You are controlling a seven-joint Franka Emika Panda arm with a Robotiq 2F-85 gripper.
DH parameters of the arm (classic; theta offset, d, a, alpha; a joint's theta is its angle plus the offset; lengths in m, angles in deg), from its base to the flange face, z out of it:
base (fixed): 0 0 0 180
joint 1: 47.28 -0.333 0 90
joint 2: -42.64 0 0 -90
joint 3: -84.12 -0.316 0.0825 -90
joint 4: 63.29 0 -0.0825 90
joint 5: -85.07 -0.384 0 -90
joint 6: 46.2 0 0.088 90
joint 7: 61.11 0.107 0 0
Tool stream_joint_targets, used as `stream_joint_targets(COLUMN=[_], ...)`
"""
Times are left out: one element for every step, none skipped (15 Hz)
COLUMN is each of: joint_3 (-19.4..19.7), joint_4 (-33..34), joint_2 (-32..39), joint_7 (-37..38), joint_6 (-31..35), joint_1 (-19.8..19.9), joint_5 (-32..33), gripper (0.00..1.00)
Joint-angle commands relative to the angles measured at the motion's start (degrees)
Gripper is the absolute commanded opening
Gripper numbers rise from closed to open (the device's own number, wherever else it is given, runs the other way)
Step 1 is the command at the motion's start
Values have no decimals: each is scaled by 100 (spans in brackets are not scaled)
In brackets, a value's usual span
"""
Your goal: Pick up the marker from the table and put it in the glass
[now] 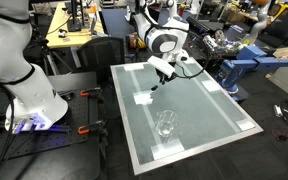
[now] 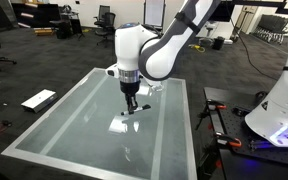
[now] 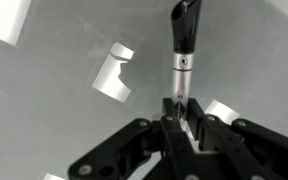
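My gripper (image 3: 181, 110) is shut on the marker (image 3: 181, 55), a thin stick with a dark end and a silvery body that points away from the jaws. In both exterior views the gripper (image 1: 156, 86) (image 2: 133, 104) hangs a little above the pale glossy table (image 1: 224, 112) (image 2: 69, 125), near its far middle. The marker is held roughly level, with its shadow on the top below. The clear glass (image 1: 166, 124) stands upright nearer the table's front edge, apart from the gripper. I cannot make it out in the wrist view.
White reflections of the ceiling lights show on the table (image 1: 142, 98) (image 3: 112, 75) (image 3: 222, 108). The robot's white base (image 1: 24, 85) (image 2: 282, 110) stands beside the table. Chairs, workbenches (image 1: 69, 30) and a blue frame (image 1: 239, 65) stand beyond the far edge.
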Motion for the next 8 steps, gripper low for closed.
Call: stream_joint_targets(joint_3=[126, 151, 190, 261, 363, 415, 480, 544], joint_4=[-136, -183, -222, -306, -379, -428, -508, -592], joint_2=[-465, -553, -635, -746, -848, -943, -1056, -1170], joint_7=[416, 536, 687, 914, 1217, 1408, 1638, 1849], joint_6=[-236, -194, -169, -87, -26, -78, -76, -82], joint_1=[-118, -136, -172, -230, -316, -365, -416, -473], joint_5=[-81, -85, -72, -31, 38, 54, 49, 75], gripper=[5, 5, 5, 5, 5, 5, 5, 5])
